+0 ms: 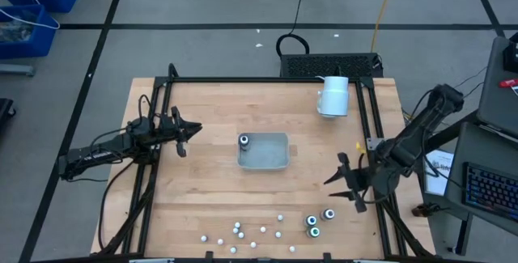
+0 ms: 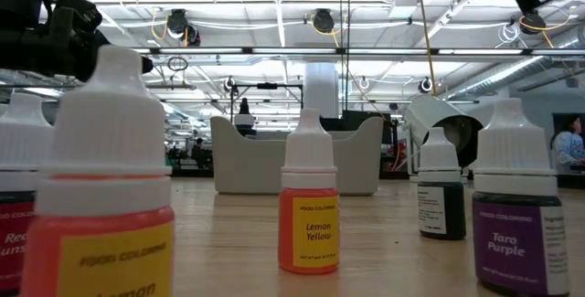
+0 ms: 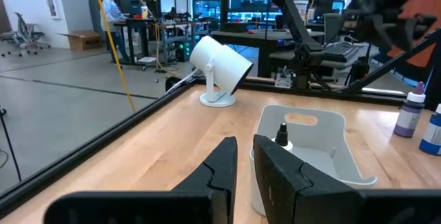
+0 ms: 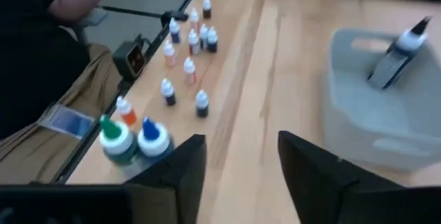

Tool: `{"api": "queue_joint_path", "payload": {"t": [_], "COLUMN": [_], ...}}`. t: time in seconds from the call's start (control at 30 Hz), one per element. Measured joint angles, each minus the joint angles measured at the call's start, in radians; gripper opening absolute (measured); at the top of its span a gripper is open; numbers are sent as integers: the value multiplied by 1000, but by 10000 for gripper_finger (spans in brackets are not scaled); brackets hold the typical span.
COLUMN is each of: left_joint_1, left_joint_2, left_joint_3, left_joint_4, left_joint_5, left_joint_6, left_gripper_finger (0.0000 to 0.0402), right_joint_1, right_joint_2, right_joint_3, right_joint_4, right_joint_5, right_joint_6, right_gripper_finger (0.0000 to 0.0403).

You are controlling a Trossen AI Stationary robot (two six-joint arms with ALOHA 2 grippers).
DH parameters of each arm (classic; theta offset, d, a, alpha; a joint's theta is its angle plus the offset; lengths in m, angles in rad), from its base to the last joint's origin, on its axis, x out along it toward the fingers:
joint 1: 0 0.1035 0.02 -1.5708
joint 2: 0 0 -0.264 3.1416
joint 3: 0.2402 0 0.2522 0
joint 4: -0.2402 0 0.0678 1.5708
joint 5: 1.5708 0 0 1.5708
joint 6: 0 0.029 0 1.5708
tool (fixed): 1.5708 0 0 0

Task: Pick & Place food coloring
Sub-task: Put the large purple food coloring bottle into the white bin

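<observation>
The food coloring stands in a loose group near the table's near edge: several tiny white-capped bottles (image 1: 243,232) (image 4: 186,52) and three dark jars (image 1: 317,222) with teal and blue tops (image 4: 134,141). In the low view the Lemon Yellow bottle (image 2: 309,210) stands upright on its base. One more bottle (image 1: 244,141) (image 4: 400,48) leans inside the pale grey tray (image 1: 275,163) against its left end. My right gripper (image 1: 340,179) (image 4: 241,162) hovers open between tray and jars. My left gripper (image 1: 193,129) (image 3: 245,162) waits left of the tray, fingers shut to a thin slit.
A white mug-like cylinder (image 1: 333,95) (image 3: 219,65) lies tilted on its stand at the far right of the table. A black frame rail (image 1: 368,125) runs along the table's sides. Bare wood lies between the tray and the bottles. A person's sleeve (image 4: 41,58) shows beyond the near edge.
</observation>
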Motion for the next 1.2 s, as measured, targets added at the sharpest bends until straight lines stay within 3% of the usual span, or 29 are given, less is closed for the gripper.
{"api": "queue_joint_path", "payload": {"t": [0.2, 0.33, 0.7, 0.9, 1.2], "left_joint_1": [0, 0, 0, 0, 0], "left_joint_2": [0, 0, 0, 0, 0], "left_joint_3": [0, 0, 0, 0, 0], "left_joint_4": [0, 0, 0, 0, 0], "left_joint_5": [0, -1, -3, -3, -3], "left_joint_6": [11, 20, 18, 7, -2], "left_gripper_finger": [58, 58, 58, 58, 58], "right_joint_1": [46, 84, 127, 127, 127], "right_joint_2": [0, 0, 55, 162, 339], "right_joint_3": [-120, -182, -352, -380, -381], "right_joint_4": [143, 233, 573, 763, 933], "right_joint_5": [-50, -54, -51, -52, -57], "right_joint_6": [117, 176, 79, -4, -2], "right_gripper_finger": [237, 256, 243, 243, 242]}}
